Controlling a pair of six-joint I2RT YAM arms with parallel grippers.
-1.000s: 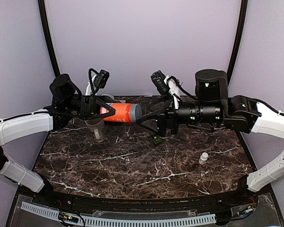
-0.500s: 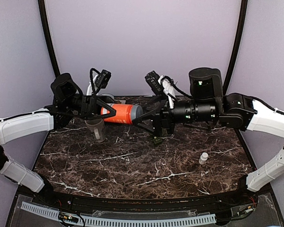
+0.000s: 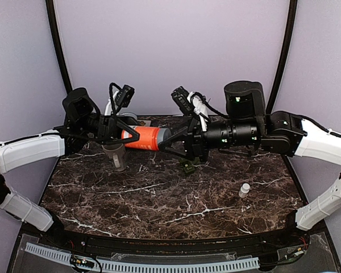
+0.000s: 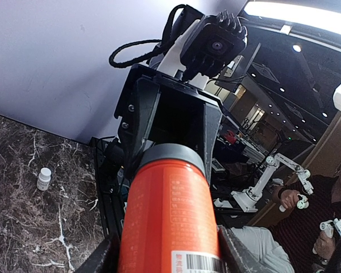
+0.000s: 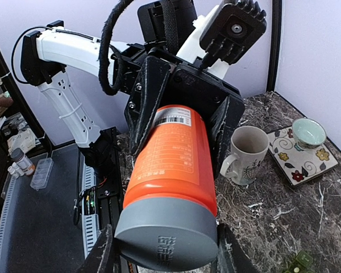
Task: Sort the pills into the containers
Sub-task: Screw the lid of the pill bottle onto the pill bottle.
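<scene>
1. The left end effector [image 3: 132, 135] is clamped on the base end of the orange bottle [image 3: 143, 137]. One finger [image 4: 98, 260] sits on each side of the body, holding it up off the desk [image 3: 159, 199].
2. The bottle's long axis runs roughly level, left to right between the two arms. Its grey cap [image 3: 164, 135] points toward the robot's right. A barcode label sits near the gripped base end.
3. The right end effector [image 3: 169, 140] faces the left one head-on. Its fingers [image 5: 104, 250] lie along either side of the grey cap. They press on it.
4. Under the left end effector a grey mug [image 3: 116, 154] stands upright on the desk.
5. Behind the mug, near the back wall, a patterned tile [image 5: 295, 156] carries a small green cup [image 5: 308, 132].
6. Below the right end effector a small green object [image 3: 187, 166] lies on the desk.
7. Further toward the right arm's side, a small white bottle [image 3: 245, 189] stands upright, well apart from everything else.
</scene>
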